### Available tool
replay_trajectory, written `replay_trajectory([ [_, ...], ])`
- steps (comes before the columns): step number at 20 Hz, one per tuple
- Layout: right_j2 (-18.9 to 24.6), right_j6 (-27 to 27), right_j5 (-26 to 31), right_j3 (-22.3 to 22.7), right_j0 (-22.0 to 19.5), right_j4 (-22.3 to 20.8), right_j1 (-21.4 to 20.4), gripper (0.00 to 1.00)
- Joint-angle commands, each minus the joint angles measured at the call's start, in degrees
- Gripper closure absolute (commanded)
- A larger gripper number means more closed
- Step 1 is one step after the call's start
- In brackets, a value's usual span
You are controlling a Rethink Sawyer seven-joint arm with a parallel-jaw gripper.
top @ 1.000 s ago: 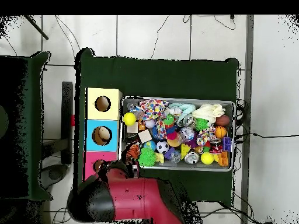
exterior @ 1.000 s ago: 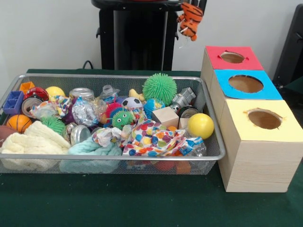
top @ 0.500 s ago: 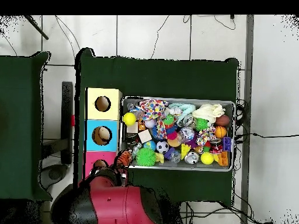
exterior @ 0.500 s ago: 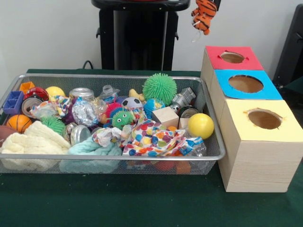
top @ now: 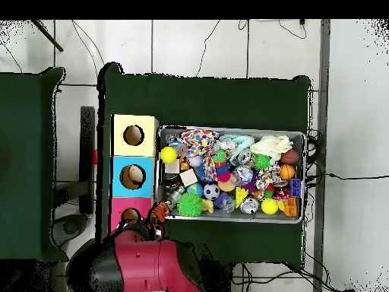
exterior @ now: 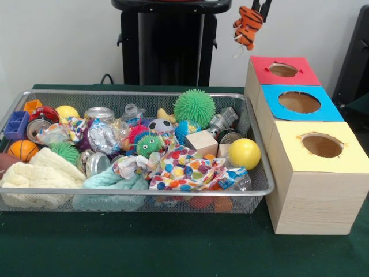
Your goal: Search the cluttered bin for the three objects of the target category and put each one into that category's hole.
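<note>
My gripper (exterior: 260,9) shows only its black tips at the top edge and is shut on the orange tiger-striped plush (exterior: 247,26). The plush hangs in the air just left of and above the red-topped box's round hole (exterior: 283,70). In the overhead view the plush (top: 158,211) sits beside the red box's hole (top: 130,215), under my red arm (top: 144,266). The wire mesh bin (exterior: 138,93) is full of clutter, and it also shows in the overhead view (top: 232,131). I cannot make out any other plush animal in it.
The blue-topped box (exterior: 300,103) and the yellow-topped box (exterior: 322,145) stand in a row in front of the red one. The bin holds a green spiky ball (exterior: 194,107), a yellow ball (exterior: 244,153), a spotted cloth (exterior: 184,168), cans and towels. The black pedestal (exterior: 167,46) stands behind.
The tiger plush in my gripper has moved right, from over the bin's far corner to beside the red box, and has dropped slightly. The arm has shifted with it.
</note>
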Motion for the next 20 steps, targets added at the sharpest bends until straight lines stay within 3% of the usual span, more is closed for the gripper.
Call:
replay_trajectory([
  [1,-0.7,16.4,-5.8,3.1,1.1,3.2,6.9,1.0],
  [8,-2.4,17.9,-8.6,4.4,4.6,6.0,8.7,1.0],
  [20,-4.7,18.9,-8.6,5.3,9.6,9.8,9.1,1.0],
])
